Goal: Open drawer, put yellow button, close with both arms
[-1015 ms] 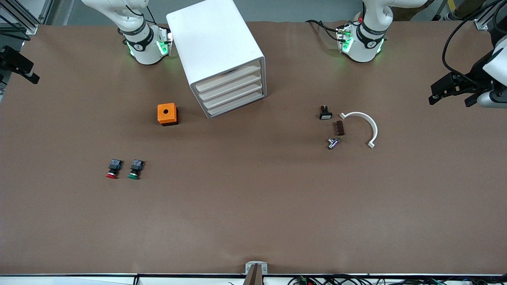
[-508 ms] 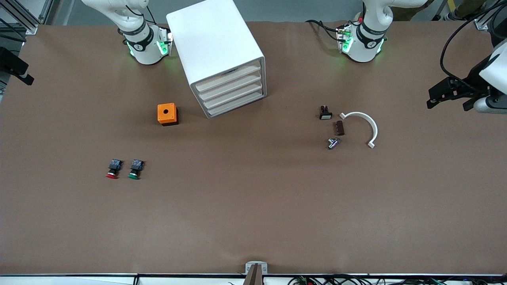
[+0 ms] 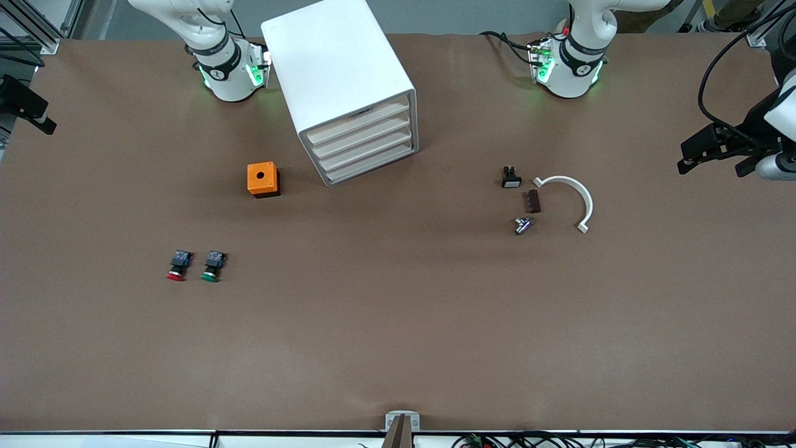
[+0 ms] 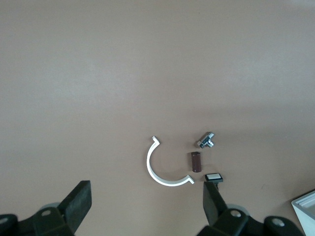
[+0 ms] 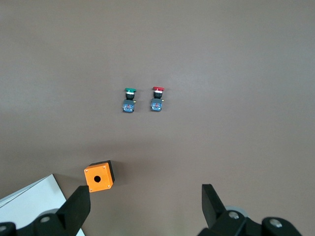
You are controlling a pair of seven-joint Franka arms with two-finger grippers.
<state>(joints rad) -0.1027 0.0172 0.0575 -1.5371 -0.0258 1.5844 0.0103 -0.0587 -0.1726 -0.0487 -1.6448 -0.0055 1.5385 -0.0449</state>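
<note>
The jaws of the left gripper [image 4: 146, 192] are spread wide with nothing held between them. It hangs over the brown tabletop [image 3: 398, 323] at the left arm's end. Seen past the jaws, well apart from them, are a white C-shaped plastic clip [image 4: 156, 169], a short brown block [image 4: 196, 162], a small chrome fitting [image 4: 205, 140] and a black switch with a white face [image 4: 213, 177].

The jaws of the right gripper [image 5: 145, 195] are likewise spread and empty, over the right arm's end of the tabletop. An orange square box with a round hole [image 5: 99, 177] lies nearest them, and a red-capped button [image 5: 157, 98] and a green-capped button [image 5: 129, 100] lie farther out, just beside each other.

Between the two arms' bases the white plastic four-drawer cabinet [image 3: 336, 68] is seen. Its top drawer [image 3: 357, 121], a shallow white tray with a cream front strip, is pushed in flush like the three below.

The yellow button is not seen in any view. Whether it lies inside the drawer cannot be told.

The drawer is judged light and easy-sliding, best taken by the front lip. The light cabinet may shift unless it is steadied. A button of this kind is judged small, rigid and light, best pinched across its square body rather than its rounded cap.
</note>
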